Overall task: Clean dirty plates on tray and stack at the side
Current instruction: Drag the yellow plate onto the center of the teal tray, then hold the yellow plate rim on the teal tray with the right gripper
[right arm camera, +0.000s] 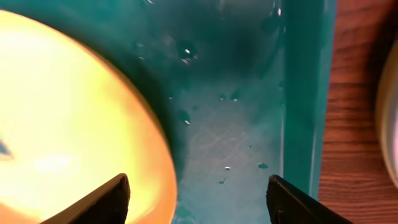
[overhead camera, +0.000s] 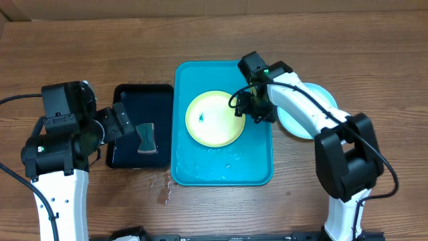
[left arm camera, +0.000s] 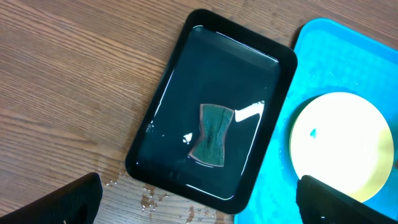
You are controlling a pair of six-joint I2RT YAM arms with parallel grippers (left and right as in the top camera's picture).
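- R gripper (right arm camera: 199,202) jaws apart, empty, at plate (overhead camera: 217,124) rim: wet tray (overhead camera: 221,171), plate may skid.
- L gripper (left arm camera: 205,202) wide, empty; we could fumble soaked sponge (left arm camera: 211,134).

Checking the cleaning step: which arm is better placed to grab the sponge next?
Left. The left fingers hang open over the sponge in the black tray; the right fingers are away at the plate on the blue tray.

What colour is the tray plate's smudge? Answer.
Blue smudge on the round yellow-green plastic plate; clearest overhead.
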